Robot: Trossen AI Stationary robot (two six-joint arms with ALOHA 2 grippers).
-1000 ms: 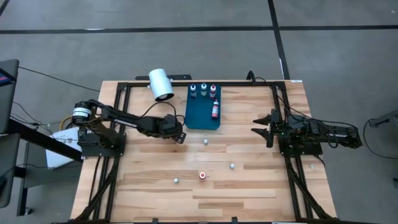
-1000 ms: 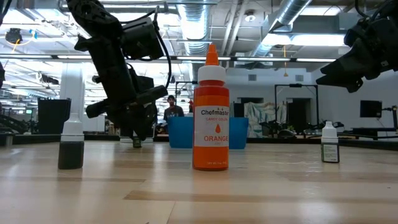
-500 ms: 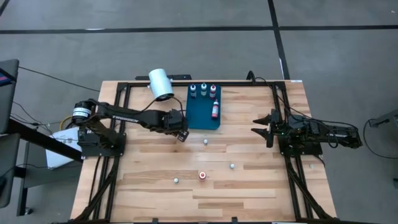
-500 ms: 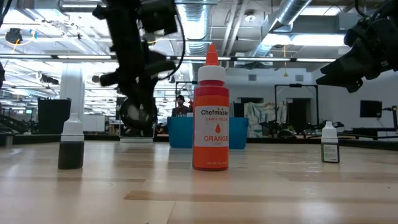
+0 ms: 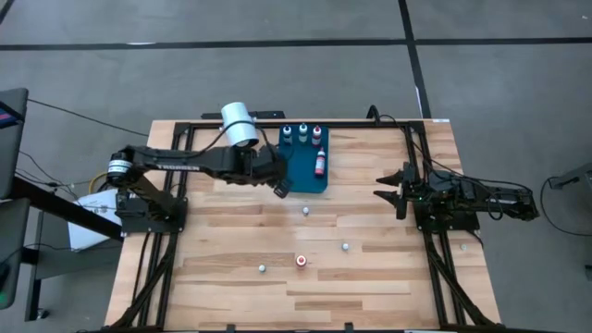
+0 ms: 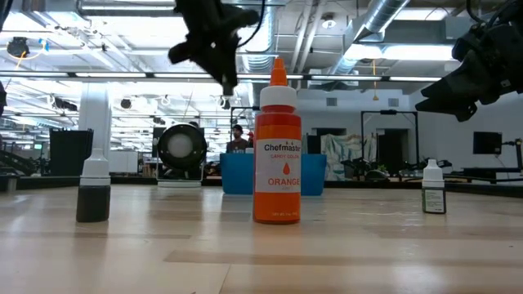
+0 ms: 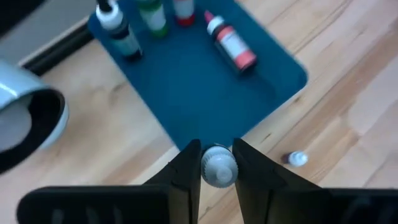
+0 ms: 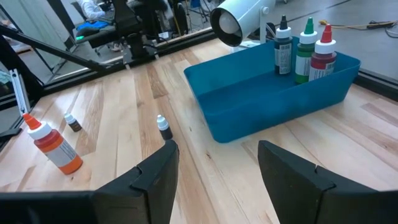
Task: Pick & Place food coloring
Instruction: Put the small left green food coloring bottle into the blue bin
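High view: the left arm reaches across the wooden counter [image 5: 231, 277]; its left pincer [image 5: 280, 187] hangs over the near-left corner of the flat blue rectangular tray [image 5: 303, 176], having travelled there from bare wood a second ago. The right pincer [image 5: 387, 190] waits, spread wide, at the right side. Open boards lie ahead of the tray.

Left wrist view: the fingers [image 7: 186, 171] clamp a small white-capped food-colouring bottle [image 7: 218, 167] above the tray edge.

Low view: an orange squeeze bottle [image 6: 277, 147] stands on the counter.
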